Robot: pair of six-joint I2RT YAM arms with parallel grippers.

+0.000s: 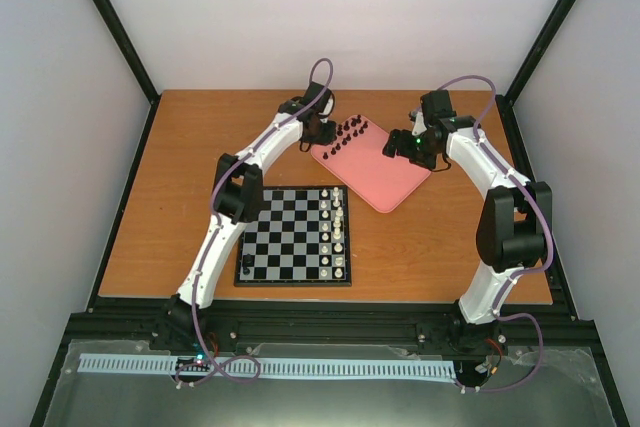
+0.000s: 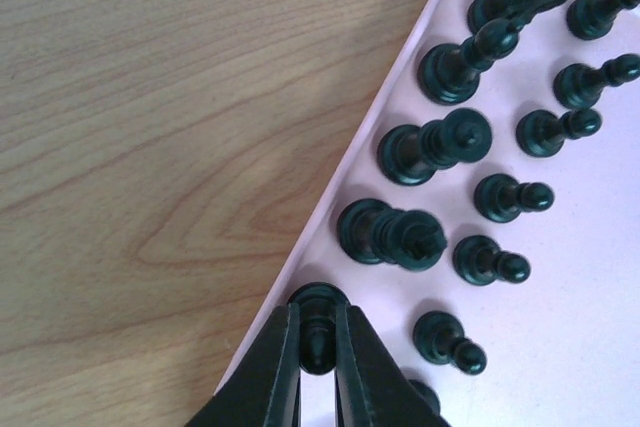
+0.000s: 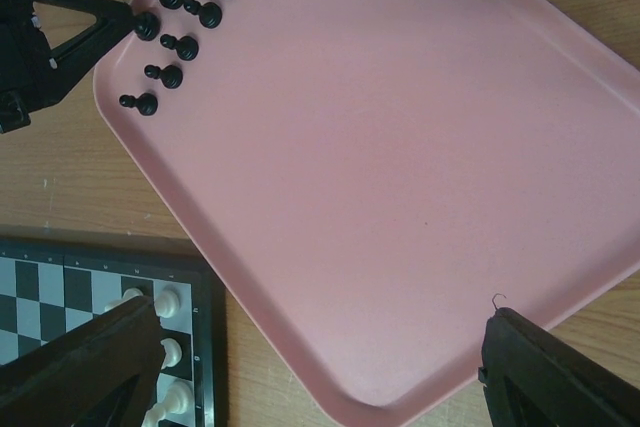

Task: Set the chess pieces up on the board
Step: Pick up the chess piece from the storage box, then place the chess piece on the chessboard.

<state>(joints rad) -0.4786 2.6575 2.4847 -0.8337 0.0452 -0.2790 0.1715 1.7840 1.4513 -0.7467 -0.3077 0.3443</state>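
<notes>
Our left tool [image 2: 318,347] is clamped on a black piece [image 2: 318,302] at the tray [image 2: 600,277] rim; lifting it slanted, we could topple neighbouring pieces [image 2: 390,235]. Our right tool [image 3: 322,319] is spread apart

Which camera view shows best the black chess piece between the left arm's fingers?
The left wrist view: the black piece sits large, sharp between the left fingers, at the edge of the pink tray. The right wrist view shows it small, at those fingers' tip. In the top external view I cannot make it out.
</notes>
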